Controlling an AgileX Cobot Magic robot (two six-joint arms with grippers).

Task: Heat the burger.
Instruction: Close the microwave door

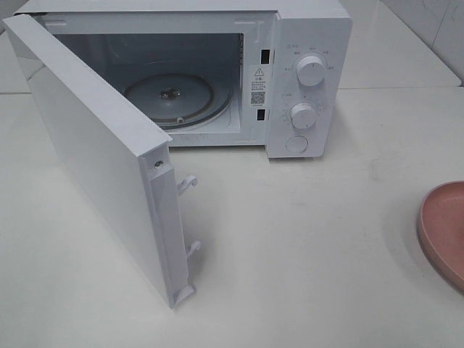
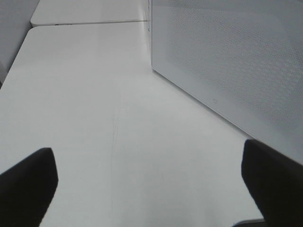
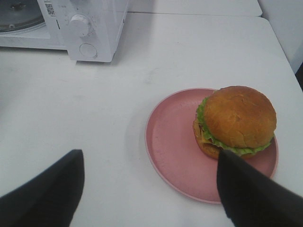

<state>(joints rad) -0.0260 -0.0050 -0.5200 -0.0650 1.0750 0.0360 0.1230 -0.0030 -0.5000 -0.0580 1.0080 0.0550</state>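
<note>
Microwave (image 1: 217,72) at top centre of high view, door (image 1: 101,159) swung wide open w/ glass turntable (image 1: 170,94) bare inside. Burger (image 3: 236,120) sits on pink plate (image 3: 175,146), off-centre; plate only peeks in at right edge of high view. Right gripper (image 3: 149,189) hovers above table near plate, jaws spread, holding nothing. Left gripper (image 2: 149,189) spread wide over bare table (image 2: 94,118) beside door, also empty.
</note>
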